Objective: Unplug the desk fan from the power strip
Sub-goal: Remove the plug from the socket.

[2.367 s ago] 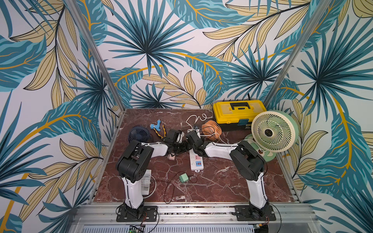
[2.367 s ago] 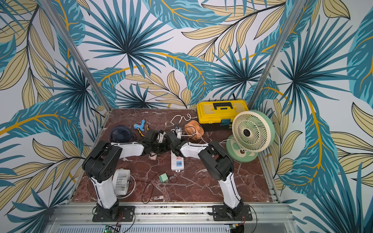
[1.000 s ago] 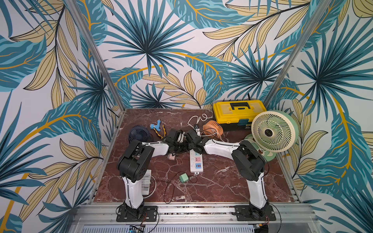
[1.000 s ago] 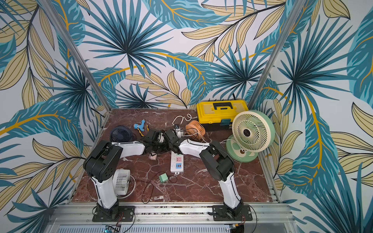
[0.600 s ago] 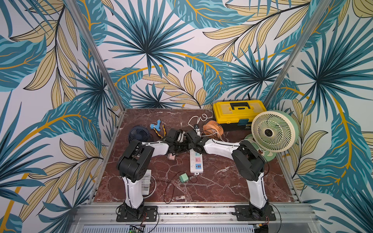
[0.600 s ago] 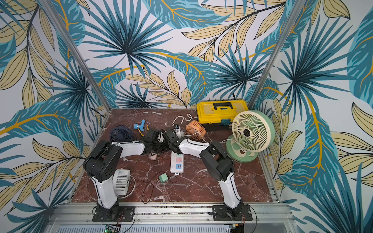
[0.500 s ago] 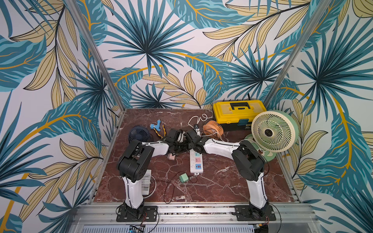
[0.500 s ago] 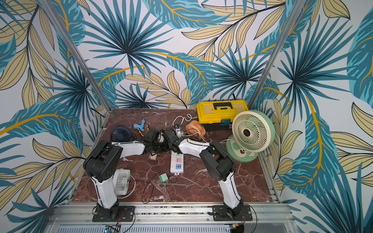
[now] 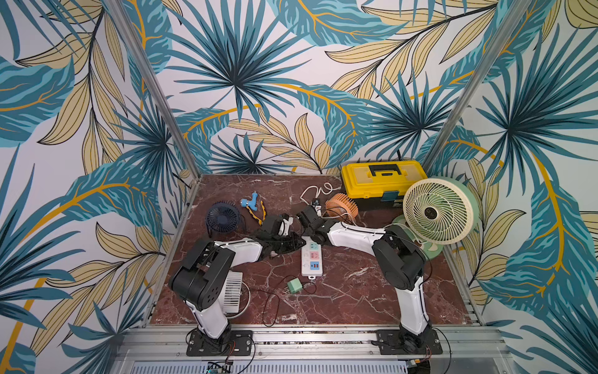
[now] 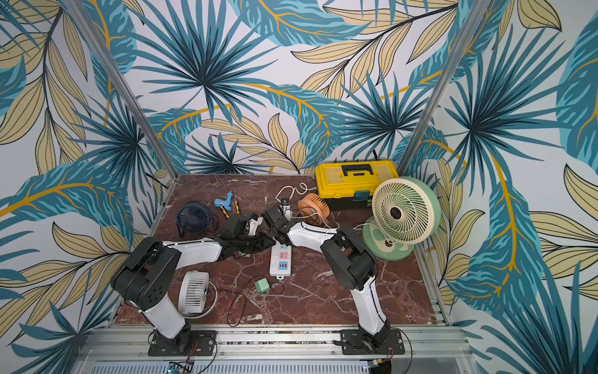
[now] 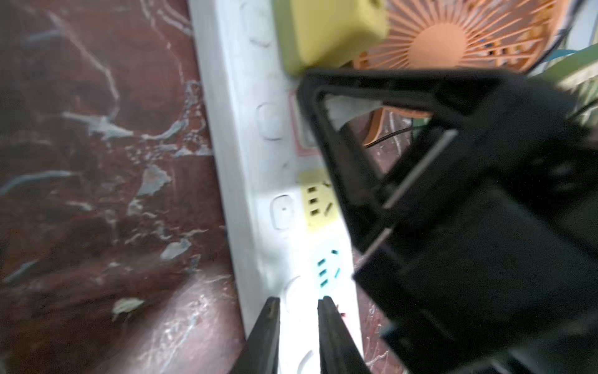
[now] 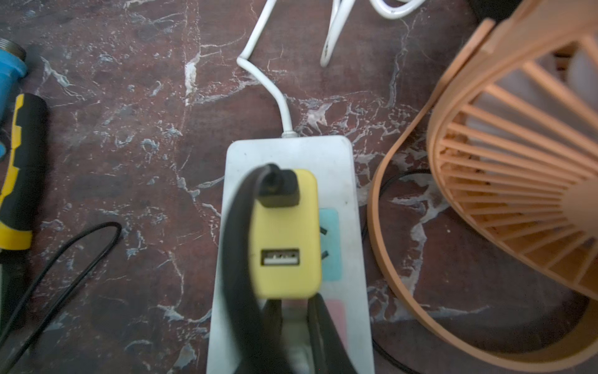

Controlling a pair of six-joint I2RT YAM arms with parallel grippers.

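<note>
The white power strip (image 9: 311,262) (image 10: 281,260) lies mid-table, its far end under both grippers. The desk fan (image 9: 437,210) (image 10: 403,210), cream grille on a green base, stands at the right. My right gripper (image 12: 296,323) (image 9: 311,237) is shut on a white plug (image 11: 349,108) over the pink socket; whether the plug is still seated is hidden. Just beyond it, a yellow USB adapter (image 12: 286,236) with a black cable sits in the strip. My left gripper (image 11: 299,311) (image 9: 302,241) is moving above the strip near the blue socket, jaws slightly apart, holding nothing.
An orange mini fan (image 9: 341,210) (image 12: 517,162) stands close to the strip's far end, with a yellow toolbox (image 9: 382,178) behind it. A navy fan (image 9: 222,218), a blue tool (image 9: 250,202) and pliers (image 9: 257,212) are at the back left. Near the front are a white fan (image 9: 233,293) and a green adapter (image 9: 293,286).
The left gripper's jaws have drawn closer together over the strip. The right gripper stays shut in about the same place. The left arm has moved; the right arm has hardly moved.
</note>
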